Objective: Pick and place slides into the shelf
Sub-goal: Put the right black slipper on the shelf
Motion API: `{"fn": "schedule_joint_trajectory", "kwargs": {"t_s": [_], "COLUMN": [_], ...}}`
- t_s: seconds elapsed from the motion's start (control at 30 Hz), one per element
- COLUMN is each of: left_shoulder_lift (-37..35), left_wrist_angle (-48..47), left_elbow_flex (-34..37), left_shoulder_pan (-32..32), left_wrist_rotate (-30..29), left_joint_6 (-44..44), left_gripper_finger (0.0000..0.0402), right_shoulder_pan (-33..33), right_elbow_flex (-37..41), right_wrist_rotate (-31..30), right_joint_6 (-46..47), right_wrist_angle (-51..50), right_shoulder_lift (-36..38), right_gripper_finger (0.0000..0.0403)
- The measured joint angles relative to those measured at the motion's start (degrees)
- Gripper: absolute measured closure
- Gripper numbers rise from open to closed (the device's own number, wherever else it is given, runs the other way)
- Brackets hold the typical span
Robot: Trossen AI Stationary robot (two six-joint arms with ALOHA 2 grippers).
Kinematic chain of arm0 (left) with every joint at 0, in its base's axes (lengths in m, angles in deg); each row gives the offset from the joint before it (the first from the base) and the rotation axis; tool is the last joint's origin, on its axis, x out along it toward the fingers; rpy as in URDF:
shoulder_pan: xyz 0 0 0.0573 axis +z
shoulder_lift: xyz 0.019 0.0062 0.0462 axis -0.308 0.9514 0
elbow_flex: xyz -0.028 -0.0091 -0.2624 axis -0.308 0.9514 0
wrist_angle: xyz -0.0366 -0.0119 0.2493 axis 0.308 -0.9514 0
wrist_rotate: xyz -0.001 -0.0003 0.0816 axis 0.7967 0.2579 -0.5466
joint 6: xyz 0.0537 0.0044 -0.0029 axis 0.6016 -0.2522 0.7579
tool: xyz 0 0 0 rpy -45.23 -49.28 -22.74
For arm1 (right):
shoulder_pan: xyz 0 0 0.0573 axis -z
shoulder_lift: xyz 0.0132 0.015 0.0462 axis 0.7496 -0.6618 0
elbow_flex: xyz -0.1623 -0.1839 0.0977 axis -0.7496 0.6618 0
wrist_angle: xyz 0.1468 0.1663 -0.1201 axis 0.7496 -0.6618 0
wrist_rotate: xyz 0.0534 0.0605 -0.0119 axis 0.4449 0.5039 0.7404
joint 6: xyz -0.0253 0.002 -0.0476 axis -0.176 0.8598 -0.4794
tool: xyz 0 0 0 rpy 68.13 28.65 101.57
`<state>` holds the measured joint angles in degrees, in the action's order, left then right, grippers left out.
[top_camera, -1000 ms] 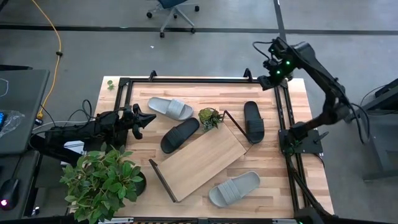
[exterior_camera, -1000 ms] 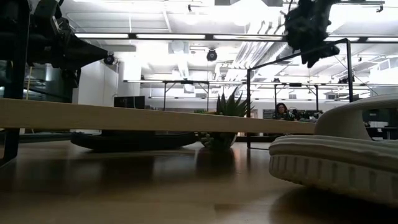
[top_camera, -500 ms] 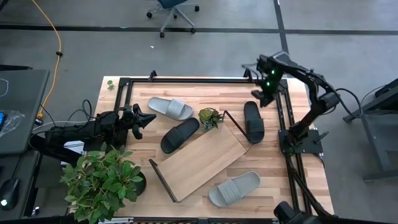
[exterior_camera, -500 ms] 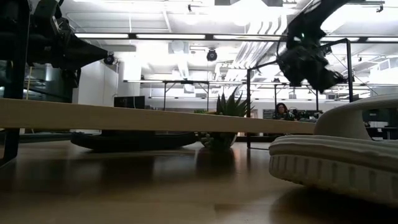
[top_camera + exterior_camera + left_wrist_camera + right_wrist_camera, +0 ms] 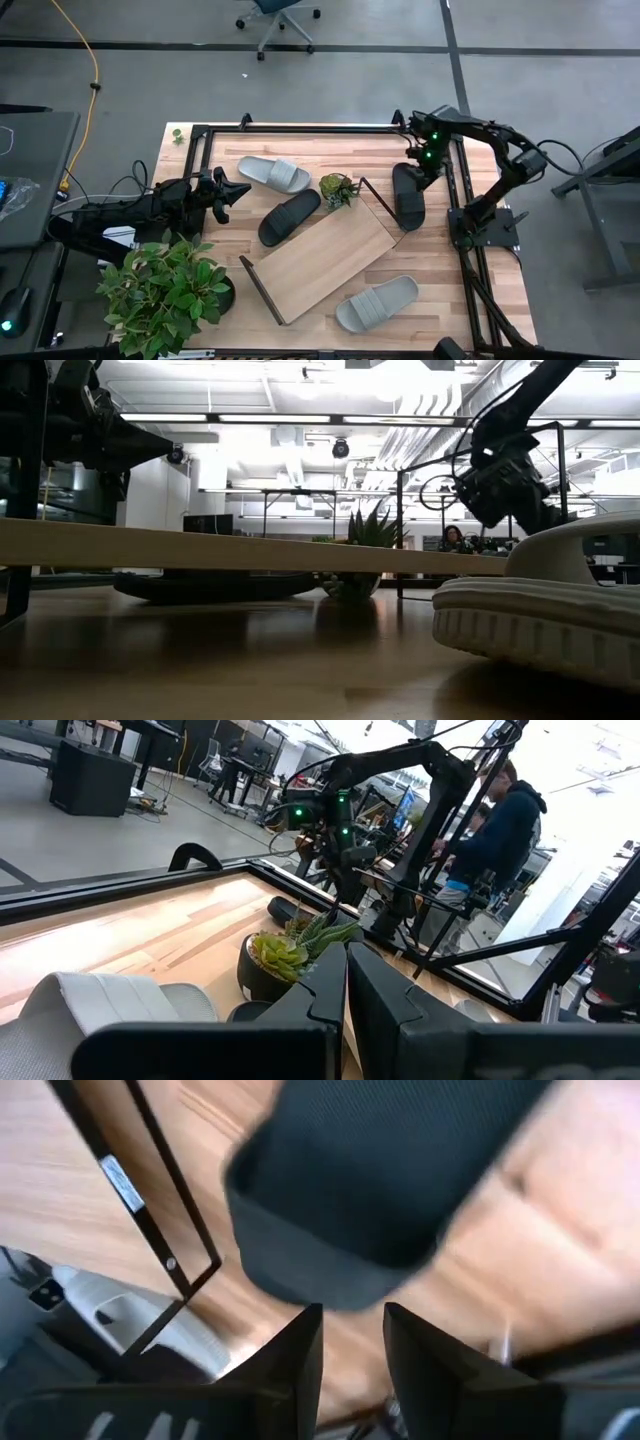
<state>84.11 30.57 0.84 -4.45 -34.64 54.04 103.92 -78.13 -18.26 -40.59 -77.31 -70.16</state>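
Black slide [image 5: 408, 196] flat on the table [image 5: 300, 145] just beside the shelf [image 5: 318, 252], right end effector [image 5: 420, 170] poised above its far end, fingers parted, nothing held. Best lowered squarely, clamped across the strap. Left end effector [image 5: 232, 194] clenched, waiting at the table's left.

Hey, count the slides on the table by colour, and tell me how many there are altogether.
Black slides: 2, one by the shelf, one under the right gripper.
Light grey slides: 2, one far side, one near side.
Total: 4.
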Motion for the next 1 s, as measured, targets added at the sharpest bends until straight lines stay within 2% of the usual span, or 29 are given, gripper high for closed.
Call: {"fn": "schedule_joint_trajectory", "kwargs": {"t_s": [0.33, 0.8, 0.9, 1.0], "left_shoulder_lift": [0.0, 0.0, 0.0, 0.0], "left_wrist_angle": [0.0, 0.0, 0.0, 0.0], "left_elbow_flex": [0.0, 0.0, 0.0, 0.0], "left_shoulder_pan": [0.0, 0.0, 0.0, 0.0], "left_wrist_rotate": [0.0, 0.0, 0.0, 0.0], "left_joint_6": [0.0, 0.0, 0.0, 0.0], "left_gripper_finger": [0.0396, 0.0396, 0.0396, 0.0396], "right_shoulder_pan": [-2.3, -2.3, -2.3, -2.3], "right_elbow_flex": [-1.6, -1.6, -1.6, -1.6], "right_wrist_rotate": [1.1, 0.8, 1.0, 1.1], "right_joint_6": [-10.4, -17.9, -20.5, -21.0], "right_wrist_angle": [4.2, 7.1, 6.9, 6.9], "right_shoulder_lift": [0.0, 0.0, 0.0, 0.0], "right_gripper_finger": [0.0304, 0.0303, 0.0293, 0.0265]}}
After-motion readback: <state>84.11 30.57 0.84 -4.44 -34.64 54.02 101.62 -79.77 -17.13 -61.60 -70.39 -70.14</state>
